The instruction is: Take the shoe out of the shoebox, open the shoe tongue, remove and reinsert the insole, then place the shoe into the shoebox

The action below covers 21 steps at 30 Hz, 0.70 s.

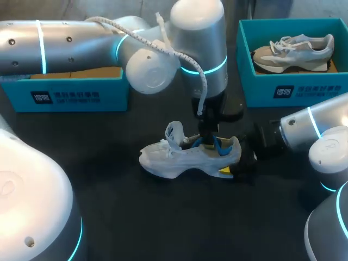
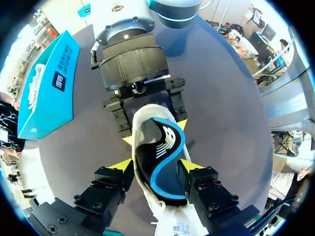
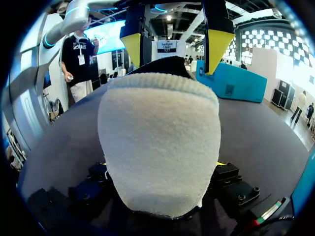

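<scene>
White shoe [image 1: 185,157] stands on its sole at mid-frame, toe left, tongue [image 1: 174,132] raised. I note its black, blue-edged insole [image 2: 162,162] bowed upward in the opening. Teal shoebox [image 1: 70,95] lies upper left, open.

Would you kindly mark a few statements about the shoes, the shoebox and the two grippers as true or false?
1. The white shoe lies on the table, not in a box. True.
2. The right gripper holds the white shoe by its toe. False: it is shut on the heel.
3. The right-hand shoebox is empty. False: a grey and beige shoe lies in it.
4. The insole showing in the white shoe is black with a blue edge. True.
5. The left gripper is at the white shoe's opening. True.
</scene>
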### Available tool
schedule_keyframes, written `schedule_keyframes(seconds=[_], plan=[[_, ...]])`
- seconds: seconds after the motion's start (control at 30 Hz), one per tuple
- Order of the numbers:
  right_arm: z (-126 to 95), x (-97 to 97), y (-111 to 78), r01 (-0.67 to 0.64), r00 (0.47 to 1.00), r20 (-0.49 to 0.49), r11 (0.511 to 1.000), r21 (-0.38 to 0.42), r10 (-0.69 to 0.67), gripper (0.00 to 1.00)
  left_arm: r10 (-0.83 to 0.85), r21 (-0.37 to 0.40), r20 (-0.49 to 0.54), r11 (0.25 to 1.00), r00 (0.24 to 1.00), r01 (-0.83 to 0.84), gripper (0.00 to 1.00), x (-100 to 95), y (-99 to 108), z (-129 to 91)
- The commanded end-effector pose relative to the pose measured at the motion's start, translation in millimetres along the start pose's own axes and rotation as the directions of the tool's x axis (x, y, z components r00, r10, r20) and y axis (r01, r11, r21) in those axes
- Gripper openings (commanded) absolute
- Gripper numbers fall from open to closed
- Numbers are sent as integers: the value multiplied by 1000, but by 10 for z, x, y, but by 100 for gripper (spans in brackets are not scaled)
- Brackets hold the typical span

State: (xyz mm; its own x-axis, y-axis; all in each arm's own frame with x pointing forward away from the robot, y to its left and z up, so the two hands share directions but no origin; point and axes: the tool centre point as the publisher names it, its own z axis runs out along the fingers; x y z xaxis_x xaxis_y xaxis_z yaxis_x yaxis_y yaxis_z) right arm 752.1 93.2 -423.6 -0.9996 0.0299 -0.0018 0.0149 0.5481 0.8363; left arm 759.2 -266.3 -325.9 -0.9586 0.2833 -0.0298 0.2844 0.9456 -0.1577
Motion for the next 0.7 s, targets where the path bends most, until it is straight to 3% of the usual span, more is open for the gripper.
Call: schedule_keyframes(seconds=[0.03, 0.47, 0.7], plan=[[54, 0, -12, -1, 1000, 1, 1000, 4, 1, 0, 0, 6, 3, 1000, 1000, 0, 58, -17, 12, 92], [54, 0, -12, -1, 1000, 1, 1000, 4, 1, 0, -7, 15, -10, 1000, 1000, 7, 45, -90, 56, 186], [54, 0, -12, -1, 1000, 1, 1000, 4, 1, 0, 1, 21, -20, 1000, 1000, 0, 30, -104, 38, 217]])
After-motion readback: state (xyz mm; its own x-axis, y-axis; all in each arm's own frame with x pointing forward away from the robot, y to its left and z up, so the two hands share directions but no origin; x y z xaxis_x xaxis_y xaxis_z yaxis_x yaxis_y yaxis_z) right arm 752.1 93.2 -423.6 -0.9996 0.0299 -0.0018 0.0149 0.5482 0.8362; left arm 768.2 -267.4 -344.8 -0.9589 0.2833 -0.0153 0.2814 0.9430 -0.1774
